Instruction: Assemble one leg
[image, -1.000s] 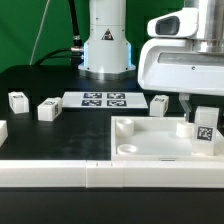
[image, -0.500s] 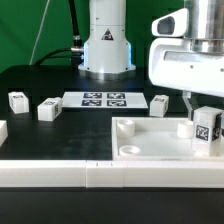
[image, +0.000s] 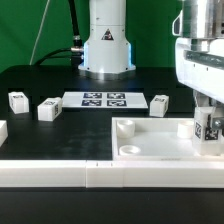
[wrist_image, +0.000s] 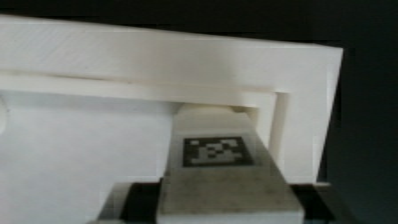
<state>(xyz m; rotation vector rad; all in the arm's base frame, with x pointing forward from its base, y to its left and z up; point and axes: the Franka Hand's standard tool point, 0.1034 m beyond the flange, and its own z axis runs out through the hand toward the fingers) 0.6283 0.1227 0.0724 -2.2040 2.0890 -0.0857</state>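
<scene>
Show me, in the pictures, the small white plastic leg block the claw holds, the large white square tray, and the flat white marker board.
Small white plastic leg block (wrist_image: 217, 150): wrist view, on its tag.
Large white square tray (image: 160, 146): exterior view, bare floor.
Flat white marker board (image: 72, 98): exterior view, left margin.

A black table (image: 40, 80) stands before a green backdrop (image: 25, 25), evenly lit.

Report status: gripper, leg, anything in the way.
Gripper shut on the leg, over the tray at the exterior view's right edge. Four loose legs apart on the table. Nothing seen blocking.
</scene>
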